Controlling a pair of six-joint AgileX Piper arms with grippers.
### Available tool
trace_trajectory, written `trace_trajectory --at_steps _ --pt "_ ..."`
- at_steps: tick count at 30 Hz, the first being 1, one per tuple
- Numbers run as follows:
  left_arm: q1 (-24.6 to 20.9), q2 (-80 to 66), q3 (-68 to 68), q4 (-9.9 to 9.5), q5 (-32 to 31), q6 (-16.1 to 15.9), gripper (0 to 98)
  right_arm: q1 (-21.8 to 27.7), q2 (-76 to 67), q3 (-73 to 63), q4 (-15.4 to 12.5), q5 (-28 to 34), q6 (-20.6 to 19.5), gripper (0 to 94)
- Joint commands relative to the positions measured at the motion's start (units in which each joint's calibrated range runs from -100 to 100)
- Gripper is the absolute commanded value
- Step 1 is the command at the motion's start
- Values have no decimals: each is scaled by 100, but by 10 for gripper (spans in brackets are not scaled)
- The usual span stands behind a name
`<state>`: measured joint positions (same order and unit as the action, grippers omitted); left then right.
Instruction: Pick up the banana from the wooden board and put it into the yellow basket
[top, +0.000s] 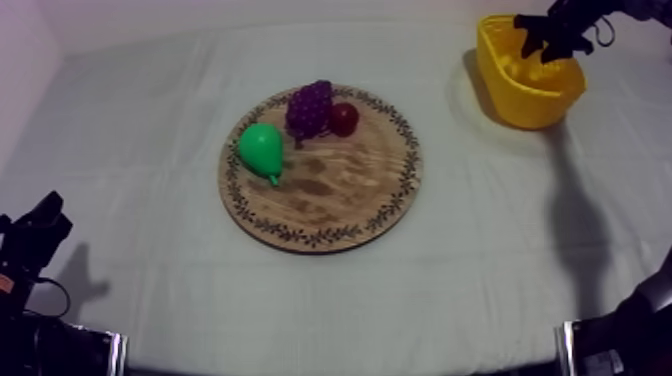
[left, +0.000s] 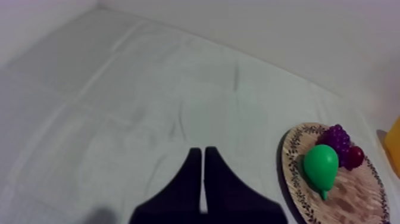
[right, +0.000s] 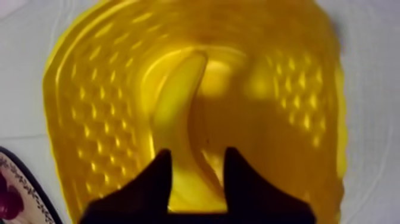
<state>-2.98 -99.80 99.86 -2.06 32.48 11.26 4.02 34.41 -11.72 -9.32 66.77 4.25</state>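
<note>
Grey-white cloth (top: 150, 150) covers the whole table.

Start at the left. The left gripper (top: 45, 215) sits low at the table's left edge, well apart from the board (top: 340, 200). The top view does not resolve its state, so consult the left wrist view. There, both fingers lie pressed together as a narrow wedge over bare cloth, with nothing between them. The same view shows the board off to one side, with a sliver of yellow beyond it.

At the table's centre lies the round board, with a leaf pattern along its rim.
- The pear (top: 262, 148) rests on the left half, narrow end toward the near rim.
- The grapes (top: 310, 108) sit just beside the pear, toward the far rim.
- The small red fruit (top: 344, 119) touches the grapes on their right.
- Wood grain shows across the right half.

At the far right stands the basket (top: 520, 100), well apart from the board. The right gripper (top: 548, 40) hangs over its opening and blocks part of the interior in the top view, so you cannot read the contents there. Consult the right wrist view instead. The banana (right: 178, 113) is inside the basket. Its far end reaches down toward the basket floor. Its near end shows between the right gripper's two open fingers. The perforated basket wall surrounds it on all sides.
</note>
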Motion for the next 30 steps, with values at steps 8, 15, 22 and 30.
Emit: trace_trajectory --at_steps 8,15,22,30 --pt "-3 -3 3 -1 2 0 1 33 -1304 1552 324 -774 -140 14" --pt "-3 -3 3 -1 2 -2 1 272 -2849 3358 707 -1448 -141 8" --pt "-3 -3 3 -1 2 0 1 301 -4645 6002 1353 -2994 -547 7" --pt "-3 -3 3 -1 2 -1 1 114 -6791 7974 1808 -3398 -1032 7"
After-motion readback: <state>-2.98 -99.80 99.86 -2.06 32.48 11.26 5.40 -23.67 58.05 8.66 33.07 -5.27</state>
